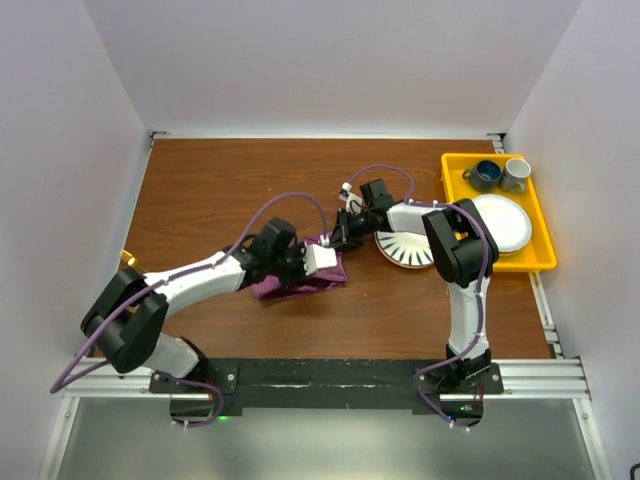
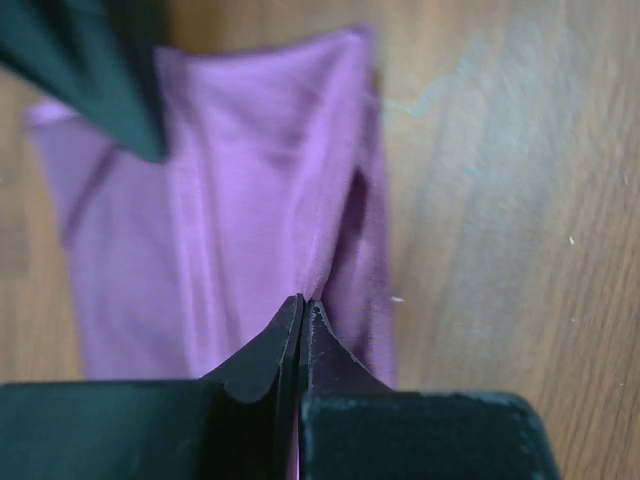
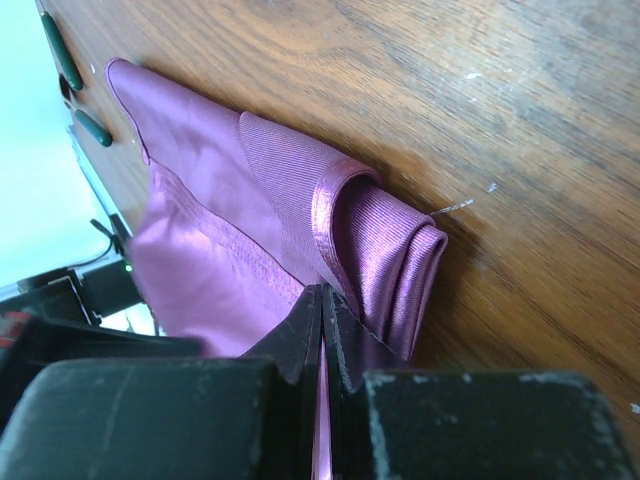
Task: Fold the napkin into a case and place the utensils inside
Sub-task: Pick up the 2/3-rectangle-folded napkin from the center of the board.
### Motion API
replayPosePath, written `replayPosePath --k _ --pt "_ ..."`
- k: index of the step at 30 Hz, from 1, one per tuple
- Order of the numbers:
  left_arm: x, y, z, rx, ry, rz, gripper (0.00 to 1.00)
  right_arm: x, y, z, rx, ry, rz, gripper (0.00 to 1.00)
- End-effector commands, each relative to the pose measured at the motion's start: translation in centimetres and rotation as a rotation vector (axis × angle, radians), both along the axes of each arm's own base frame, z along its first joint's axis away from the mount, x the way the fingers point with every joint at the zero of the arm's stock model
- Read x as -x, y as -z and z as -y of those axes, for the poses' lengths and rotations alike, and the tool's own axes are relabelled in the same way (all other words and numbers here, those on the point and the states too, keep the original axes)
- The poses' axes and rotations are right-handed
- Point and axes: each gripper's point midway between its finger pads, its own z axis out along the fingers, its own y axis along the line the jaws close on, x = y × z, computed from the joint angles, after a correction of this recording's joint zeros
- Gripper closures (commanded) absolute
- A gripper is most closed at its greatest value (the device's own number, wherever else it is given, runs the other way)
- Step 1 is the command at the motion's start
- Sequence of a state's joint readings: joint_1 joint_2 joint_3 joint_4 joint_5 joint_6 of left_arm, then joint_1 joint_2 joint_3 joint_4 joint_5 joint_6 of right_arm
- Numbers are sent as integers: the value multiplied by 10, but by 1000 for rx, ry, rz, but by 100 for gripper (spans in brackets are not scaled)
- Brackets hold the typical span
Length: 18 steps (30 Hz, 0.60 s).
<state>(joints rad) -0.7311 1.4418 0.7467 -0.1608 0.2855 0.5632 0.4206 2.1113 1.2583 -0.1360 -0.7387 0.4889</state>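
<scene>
Plum napkin (image 1: 283, 289), long axis left-right

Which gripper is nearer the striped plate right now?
Right. The right gripper pinches the napkin at its end beside the striped plate; the left gripper pinches the napkin farther from the plate.

High rear view over the table (image 1: 220, 190); 2 wrist views close on the same napkin (image 2: 250, 200)
</scene>
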Motion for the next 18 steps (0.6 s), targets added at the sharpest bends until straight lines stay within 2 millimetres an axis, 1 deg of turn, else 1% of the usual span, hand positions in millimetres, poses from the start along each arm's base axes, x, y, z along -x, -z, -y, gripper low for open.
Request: replayPosePath --k 1,2,3,4,5,6,7,8,9,10,11,12,13,14,15,16,17,18 --pt "-15 -36 15 133 19 -90 100 11 51 34 229 10 -3 99" --pt "-17 -36 14 140 16 -115 100 11 52 34 231 11 -4 99" --pt "-23 -31 11 143 3 -148 100 10 51 33 229 11 -2 99" --pt "-30 -38 14 154 8 -148 100 11 52 33 230 8 -3 99" --pt "-26 -33 12 147 40 -179 100 9 51 32 229 7 0 99" --pt "-27 -32 11 146 49 -178 100 9 51 32 230 5 -1 99" --pt "-22 -28 9 136 67 -180 94 10 52 33 232 5 -5 99" --pt "-20 -32 8 145 94 -155 81 9 53 32 234 1 -2 99" --pt "-15 -31 9 143 104 -148 76 9 53 32 235 1 -3 99" --pt "-8 -25 6 130 109 -152 72 9 53 32 235 -2 -2 99" --pt "-8 -29 6 125 109 -122 65 9 53 32 235 1 -3 99" --pt "0 -27 11 116 130 -112 61 8 54 32 235 3 -5 99" --pt "7 -21 10 106 127 -113 60 8 53 31 235 1 -3 99" --pt "10 -22 9 98 124 -90 59 8 54 31 235 3 -6 99" --pt "18 -19 14 91 140 -88 58 8 54 31 236 4 -7 100" --pt "24 -12 12 77 126 -100 58 8 54 30 234 2 -6 100" --pt "24 -9 12 63 114 -88 56 8 54 30 234 -1 -7 99" --pt "28 -4 14 50 116 -91 56 8 54 30 235 1 -7 100"
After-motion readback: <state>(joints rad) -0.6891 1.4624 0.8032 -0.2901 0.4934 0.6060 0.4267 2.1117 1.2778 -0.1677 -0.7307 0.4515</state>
